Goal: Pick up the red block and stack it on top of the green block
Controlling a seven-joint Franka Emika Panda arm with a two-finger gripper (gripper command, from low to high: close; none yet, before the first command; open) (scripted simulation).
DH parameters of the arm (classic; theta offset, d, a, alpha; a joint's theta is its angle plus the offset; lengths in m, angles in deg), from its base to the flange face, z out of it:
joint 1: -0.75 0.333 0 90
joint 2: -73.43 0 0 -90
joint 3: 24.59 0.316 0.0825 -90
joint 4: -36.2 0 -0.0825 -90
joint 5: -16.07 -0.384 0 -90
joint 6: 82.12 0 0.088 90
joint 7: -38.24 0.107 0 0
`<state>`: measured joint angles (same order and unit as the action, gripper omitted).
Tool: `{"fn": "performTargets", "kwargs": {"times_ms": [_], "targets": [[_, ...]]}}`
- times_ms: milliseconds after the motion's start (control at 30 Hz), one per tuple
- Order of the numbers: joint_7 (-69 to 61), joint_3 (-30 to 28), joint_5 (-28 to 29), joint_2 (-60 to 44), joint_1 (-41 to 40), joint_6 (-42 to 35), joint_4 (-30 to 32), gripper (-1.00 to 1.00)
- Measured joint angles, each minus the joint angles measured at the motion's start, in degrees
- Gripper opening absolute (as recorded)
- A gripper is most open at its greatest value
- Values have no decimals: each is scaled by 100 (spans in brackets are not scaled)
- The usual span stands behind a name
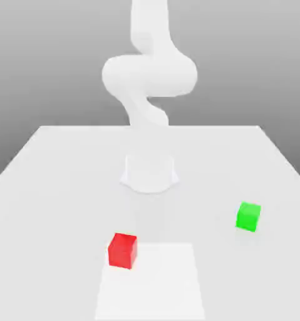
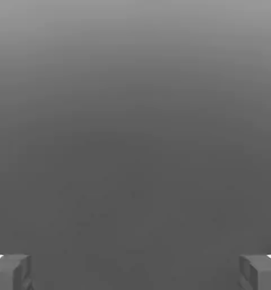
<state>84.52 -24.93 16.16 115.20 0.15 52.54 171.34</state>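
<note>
White table point(image 1: 52, 188) under a plain grey backdrop carries the red block point(image 1: 123, 250) nearest the front, resting flat toward the exterior view's left. Further back and well apart from it, the green block point(image 1: 248, 216) sits on the exterior view's right. Beyond both stands the white arm point(image 1: 149, 81); its gripper point(image 2: 135, 272) has fingers point(image 2: 10, 272) spread wide apart, holding nothing.

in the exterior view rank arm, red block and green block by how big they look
1. arm, by far the largest.
2. red block and green block: near alike; red looks slightly bigger, but it sits nearer the camera, so unranked.
</note>
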Motion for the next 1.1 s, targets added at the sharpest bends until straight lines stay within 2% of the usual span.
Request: {"fn": "performTargets", "kwargs": {"times_ms": [567,800,833,1100], "targets": [[356,-312,49,-3597,-485,2455,2712,0],[187,-154,-219,-5137,-632,3724,2715,0],[171,-117,-242,-5311,-662,3870,2690,-100],[203,-119,-201,-5205,-669,3782,2707,-100]]}}
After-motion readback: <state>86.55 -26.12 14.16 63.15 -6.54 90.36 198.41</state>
